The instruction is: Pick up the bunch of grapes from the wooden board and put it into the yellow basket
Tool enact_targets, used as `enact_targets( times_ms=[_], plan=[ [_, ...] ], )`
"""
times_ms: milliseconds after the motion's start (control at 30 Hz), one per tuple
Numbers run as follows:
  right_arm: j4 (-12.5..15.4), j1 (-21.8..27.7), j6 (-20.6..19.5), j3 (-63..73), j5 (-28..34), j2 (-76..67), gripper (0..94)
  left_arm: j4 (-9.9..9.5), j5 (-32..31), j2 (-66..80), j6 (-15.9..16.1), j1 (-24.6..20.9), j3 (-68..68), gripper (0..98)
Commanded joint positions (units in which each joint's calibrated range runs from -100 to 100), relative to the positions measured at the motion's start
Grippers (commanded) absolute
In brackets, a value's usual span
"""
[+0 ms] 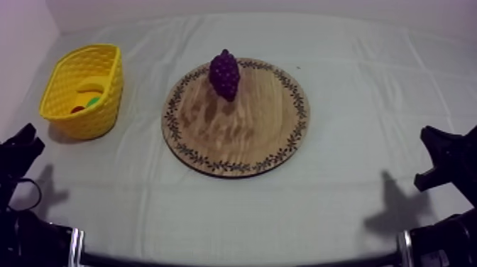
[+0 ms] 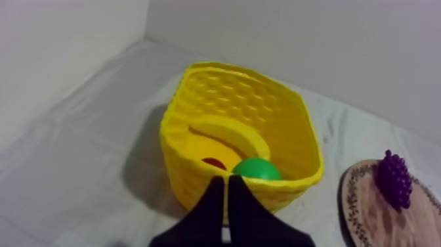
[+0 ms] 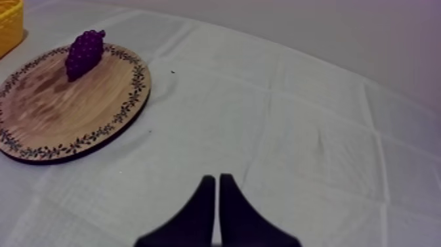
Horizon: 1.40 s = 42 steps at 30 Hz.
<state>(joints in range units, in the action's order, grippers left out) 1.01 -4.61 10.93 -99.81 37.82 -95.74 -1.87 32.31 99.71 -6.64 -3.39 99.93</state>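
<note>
**Top view.** A purple toy bunch of grapes (image 1: 224, 73) stands on the far part of a round wooden board with a patterned rim (image 1: 234, 142), which lies mid-table on the grey-white cloth of the table (image 1: 355, 78). A yellow woven basket (image 1: 106, 103) sits to the board's left, apart from it, holding toy fruit. The left end effector (image 1: 27, 138) is at the left edge and the right end effector (image 1: 434, 145) at the right edge. Both are well apart from the grapes.

**Left wrist view.** The left end effector (image 2: 227, 190) has its two black fingers pressed together as a narrow wedge, gripping nothing, just before the basket's (image 2: 177, 131) near wall. Inside lie a yellow toy banana (image 2: 230, 134), a green toy fruit (image 2: 256, 169) and a small red fruit (image 2: 213, 162). The grapes (image 2: 394, 180) stand on the board (image 2: 367, 213), to the right of the basket.

**Right wrist view.** The right end effector (image 3: 217, 187) is likewise closed to a wedge with nothing held, over bare cloth. The grapes (image 3: 84, 52) sit at the board's (image 3: 65, 112) far side, well away from the fingers. A corner of the basket (image 3: 10, 23) lies behind the board.
</note>
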Motion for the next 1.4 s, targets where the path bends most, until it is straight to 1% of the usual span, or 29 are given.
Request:
enact_targets(
  times_ms=[0, 100, 233, 367, 467, 600, 767, 867, 1000, 1067, 1233, 1367],
  plan=[
    [0.0, 0.0, 0.0, 0.0, 0.0, 0.0, 0.4, -0.01, 0.1, 0.0, 1.9, -0.1, -0.4, 0.1],
    [0.0, 0.0, 0.0, 0.0, 0.0, 0.0, 0.4, -0.23, -0.5, -0.7, 3.7, -0.1, -0.7, 0.0],
    [0.0, 0.0, 0.0, 0.0, 0.0, 0.0, 0.4, -0.58, -3.4, -5.1, 5.4, -0.3, -3.2, 0.0],
    [0.0, 0.0, 0.0, 0.0, 0.0, 0.0, 0.4, -0.27, -4.6, -12.1, 5.8, 0.2, -11.2, 0.0],
    [0.0, 0.0, 0.0, 0.0, 0.0, 0.0, 0.4, -0.1, -3.0, -17.8, 6.3, 1.7, -19.2, 0.0],
    [0.0, 0.0, 0.0, 0.0, 0.0, 0.0, 0.4, 0.3, -0.3, -25.8, 7.8, 4.0, -29.3, 0.0],
    [0.0, 0.0, 0.0, 0.0, 0.0, 0.0, 0.4, 0.76, 1.0, -35.4, 9.5, 6.4, -38.6, 0.0],
    [0.0, 0.0, 0.0, 0.0, 0.0, 0.0, 0.4, 0.61, 2.0, -41.1, 9.5, 7.8, -44.1, 0.0],
    [0.0, 0.0, 0.0, 0.0, 0.0, 0.0, 0.4, -0.69, 4.4, -48.4, 7.7, 10.4, -52.5, 0.0],
    [0.0, 0.0, 0.0, 0.0, 0.0, 0.0, 0.4, -1.63, 5.3, -51.9, 6.5, 12.1, -56.3, 0.0],
    [0.0, 0.0, 0.0, 0.0, 0.0, 0.0, 0.4, -6.13, 7.5, -60.9, 1.5, 16.9, -65.1, 0.0],
    [0.0, 0.0, 0.0, 0.0, 0.0, 0.0, 0.4, -8.5, 11.6, -68.7, -1.7, 20.1, -73.1, 0.0]
  ],
)
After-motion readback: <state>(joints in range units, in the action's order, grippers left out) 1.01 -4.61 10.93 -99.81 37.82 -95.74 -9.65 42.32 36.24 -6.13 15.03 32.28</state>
